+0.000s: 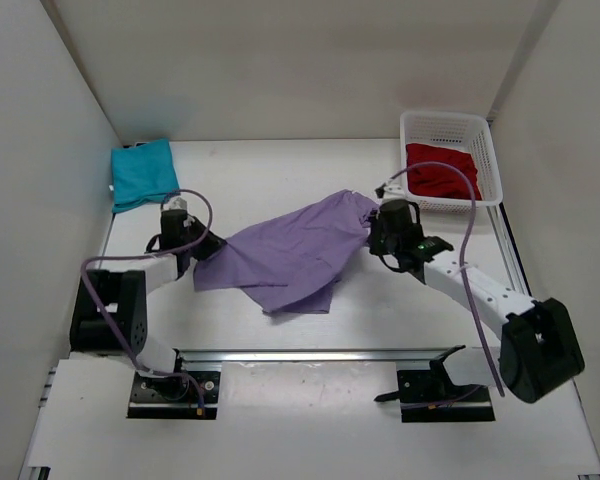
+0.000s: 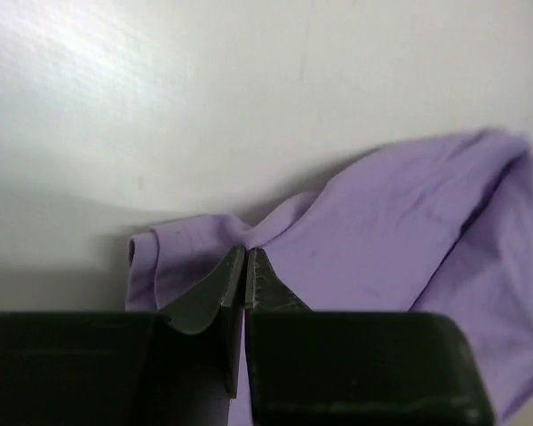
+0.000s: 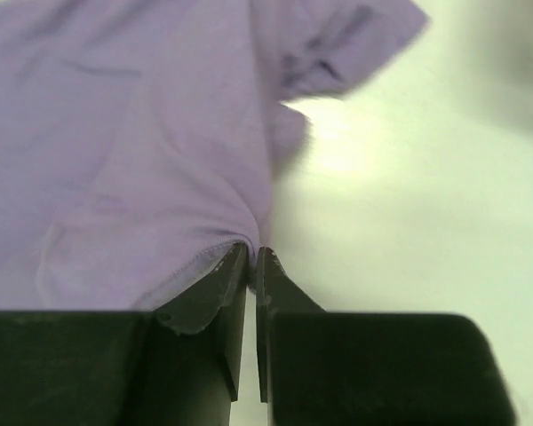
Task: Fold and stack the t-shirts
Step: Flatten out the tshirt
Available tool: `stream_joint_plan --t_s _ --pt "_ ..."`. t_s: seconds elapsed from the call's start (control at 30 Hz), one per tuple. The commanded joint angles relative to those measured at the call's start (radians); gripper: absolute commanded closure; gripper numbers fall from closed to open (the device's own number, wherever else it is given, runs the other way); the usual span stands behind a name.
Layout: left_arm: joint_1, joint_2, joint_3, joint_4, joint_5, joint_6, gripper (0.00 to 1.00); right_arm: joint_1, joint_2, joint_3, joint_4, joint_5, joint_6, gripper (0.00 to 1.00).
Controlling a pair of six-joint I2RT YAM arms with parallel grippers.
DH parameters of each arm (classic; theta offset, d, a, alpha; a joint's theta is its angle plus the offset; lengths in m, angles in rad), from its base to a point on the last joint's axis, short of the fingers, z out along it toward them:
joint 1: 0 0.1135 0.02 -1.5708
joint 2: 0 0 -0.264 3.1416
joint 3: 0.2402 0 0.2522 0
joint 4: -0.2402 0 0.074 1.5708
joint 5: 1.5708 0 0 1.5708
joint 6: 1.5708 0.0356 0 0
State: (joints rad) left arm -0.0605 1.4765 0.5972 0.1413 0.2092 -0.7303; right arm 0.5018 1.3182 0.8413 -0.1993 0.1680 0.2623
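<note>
The lavender t-shirt (image 1: 295, 250) is stretched between both arms over the middle of the table, hanging in loose folds. My left gripper (image 1: 206, 248) is shut on its left edge; the left wrist view shows cloth (image 2: 382, 240) pinched at the gripper (image 2: 245, 251). My right gripper (image 1: 372, 222) is shut on the shirt's right upper corner, its hem (image 3: 142, 204) caught at the gripper (image 3: 253, 250). A folded teal t-shirt (image 1: 143, 172) lies at the back left. The deep red t-shirt (image 1: 442, 176) sits crumpled in the basket.
A white lattice basket (image 1: 485, 150) stands at the back right against the wall. White walls close in the table on the left, back and right. A metal rail (image 1: 310, 355) with both arm bases runs along the near edge.
</note>
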Motion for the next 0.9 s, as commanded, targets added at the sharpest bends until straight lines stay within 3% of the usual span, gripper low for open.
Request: stream_joint_plan --t_s 0.0,0.17,0.23,0.27,0.3,0.4,0.5,0.57,0.67,0.83,0.87 --pt "0.057 0.077 0.095 0.082 0.076 -0.064 0.98 -0.083 -0.079 -0.103 -0.008 0.008 0.055 0.98" --pt "0.131 0.079 0.145 0.069 0.073 -0.086 0.84 -0.282 -0.161 -0.200 0.096 -0.085 0.144 0.97" --pt "0.136 0.038 0.116 0.084 0.068 -0.092 0.68 -0.382 -0.166 -0.229 0.156 -0.159 0.195 0.92" --pt "0.142 0.019 0.109 0.075 0.047 -0.084 0.56 -0.405 -0.168 -0.237 0.165 -0.210 0.205 0.83" --pt "0.140 0.001 0.110 0.063 0.045 -0.084 0.53 -0.417 -0.168 -0.234 0.176 -0.235 0.212 0.71" --pt "0.142 -0.074 0.090 0.020 0.033 -0.057 0.41 -0.338 -0.210 -0.228 0.158 -0.178 0.201 0.62" --pt "0.136 -0.183 0.021 -0.043 -0.007 -0.026 0.27 -0.179 -0.273 -0.249 0.118 -0.083 0.195 0.59" --pt "0.142 -0.275 -0.031 -0.092 -0.036 -0.006 0.17 -0.080 -0.304 -0.290 0.110 -0.070 0.206 0.60" --pt "0.157 -0.356 -0.115 -0.141 -0.076 0.012 0.01 -0.057 -0.350 -0.373 0.112 -0.152 0.232 0.67" --pt "0.283 -0.403 -0.244 -0.152 0.011 -0.004 0.01 0.010 -0.412 -0.424 0.104 -0.194 0.239 0.69" --pt "0.312 -0.403 -0.257 -0.154 0.025 -0.004 0.05 0.045 -0.413 -0.427 0.101 -0.182 0.238 0.69"
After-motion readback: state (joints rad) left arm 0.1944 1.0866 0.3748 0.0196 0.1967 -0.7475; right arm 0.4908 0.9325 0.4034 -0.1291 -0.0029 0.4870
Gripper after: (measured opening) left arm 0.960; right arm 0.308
